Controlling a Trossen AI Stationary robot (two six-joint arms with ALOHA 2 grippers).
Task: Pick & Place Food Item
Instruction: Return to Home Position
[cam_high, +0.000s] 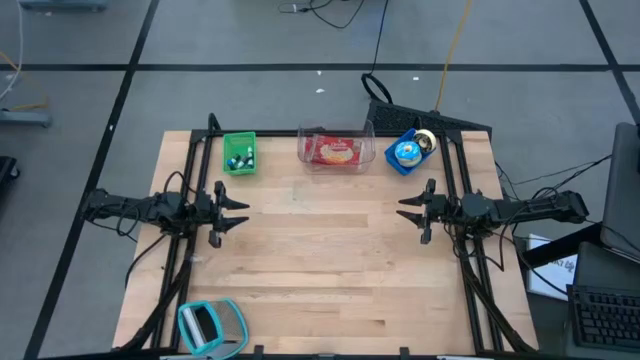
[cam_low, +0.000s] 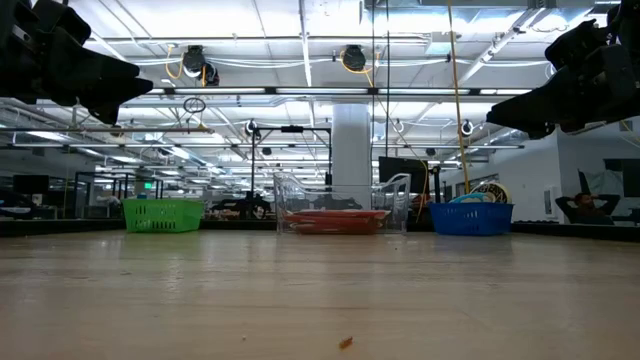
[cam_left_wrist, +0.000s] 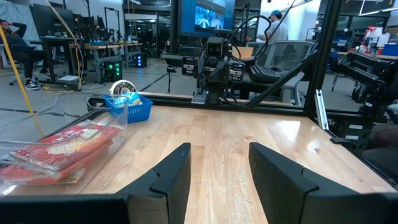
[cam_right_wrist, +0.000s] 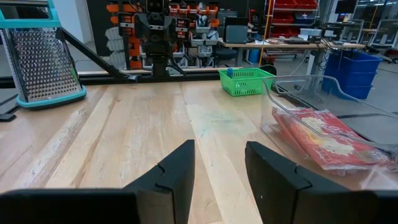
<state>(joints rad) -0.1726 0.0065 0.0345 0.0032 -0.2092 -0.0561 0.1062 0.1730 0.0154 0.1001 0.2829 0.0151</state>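
Red food packets lie flat in a clear plastic bin at the table's far edge, between a green basket and a blue basket. The packets show through the bin's wall in both wrist views. My left gripper hovers level over the table's left side, open, with nothing between its fingers. My right gripper hovers level over the right side and faces it, also open and empty. Both stand well short of the bin and above the table.
The green basket holds small items, and the blue basket holds a round blue thing and a tape roll. A teal-framed grater lies at the near left corner. A small crumb lies near the front edge. Bare wood spans the table's middle.
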